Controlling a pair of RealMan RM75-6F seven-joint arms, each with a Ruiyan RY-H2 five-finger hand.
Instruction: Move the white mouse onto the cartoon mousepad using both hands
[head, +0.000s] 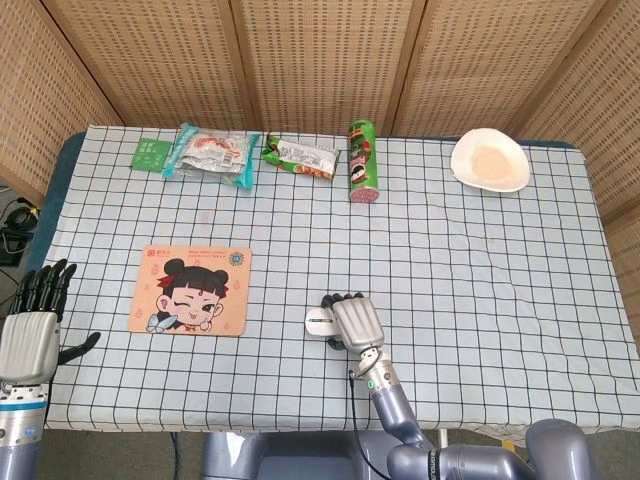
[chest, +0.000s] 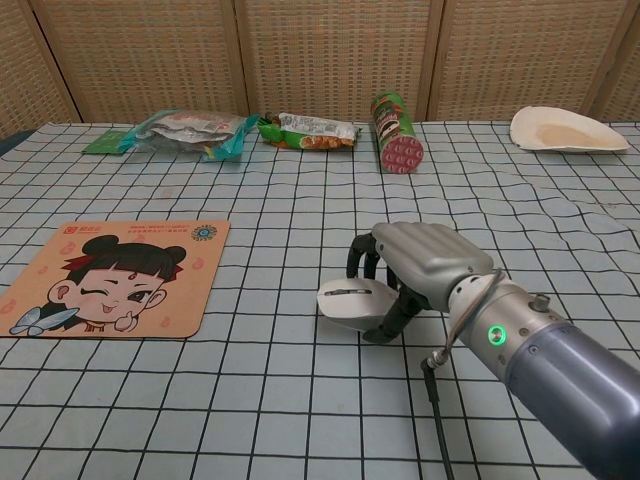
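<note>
The white mouse (head: 319, 322) (chest: 350, 303) lies low over the checked tablecloth, right of the cartoon mousepad (head: 192, 290) (chest: 108, 276). My right hand (head: 354, 322) (chest: 420, 262) grips it from above, with the fingers curled over its far side and the thumb under its near edge. A gap of a few cloth squares lies between the mouse and the pad's right edge. My left hand (head: 33, 330) hangs off the table's left front corner, fingers spread, holding nothing; the chest view does not show it.
Along the back edge lie a green card (head: 150, 154), a snack bag (head: 209, 155) (chest: 185, 129), a green wrapper (head: 300, 155) (chest: 308, 131) and a green chip can (head: 361, 162) (chest: 395, 132) on its side. A white dish (head: 489, 160) (chest: 566, 130) sits back right.
</note>
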